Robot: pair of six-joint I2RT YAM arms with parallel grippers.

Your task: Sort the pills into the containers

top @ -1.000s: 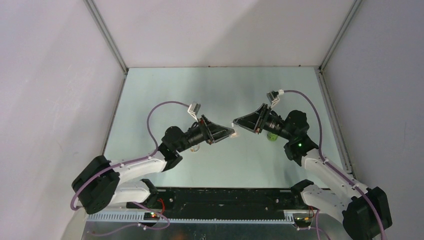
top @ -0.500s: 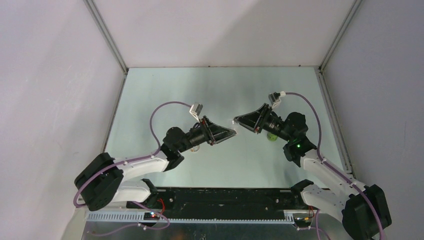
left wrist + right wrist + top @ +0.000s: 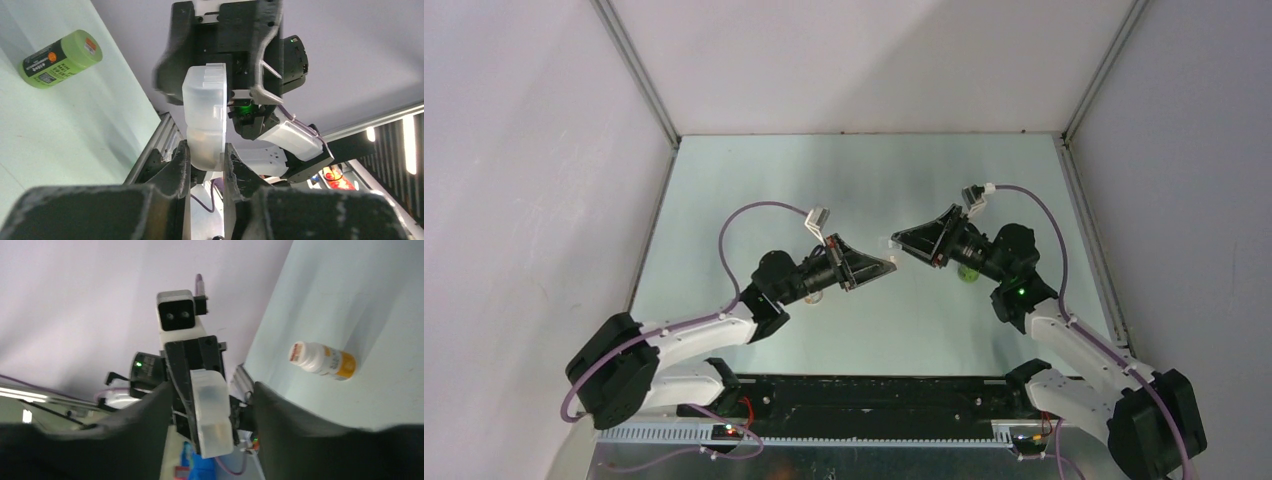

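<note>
The translucent whitish pill box (image 3: 890,245), the containers, hangs in the air between the two arms. My left gripper (image 3: 206,152) is shut on the box's (image 3: 205,115) near end, both fingers pressed to its sides. My right gripper (image 3: 212,387) is open around the other end of the box (image 3: 212,412), with a gap on each side. In the top view the left gripper (image 3: 886,263) and right gripper (image 3: 897,241) meet tip to tip. A faint tan tint shows in one compartment; loose pills are out of view.
A green bottle (image 3: 60,57) stands upright on the pale table, partly under the right arm (image 3: 969,273). A white bottle with an orange label (image 3: 322,360) stands under the left arm (image 3: 814,297). White walls enclose the table (image 3: 844,170).
My left gripper has closed onto the pill box. My right gripper has opened off it. Both arms have stayed nearly in place.
</note>
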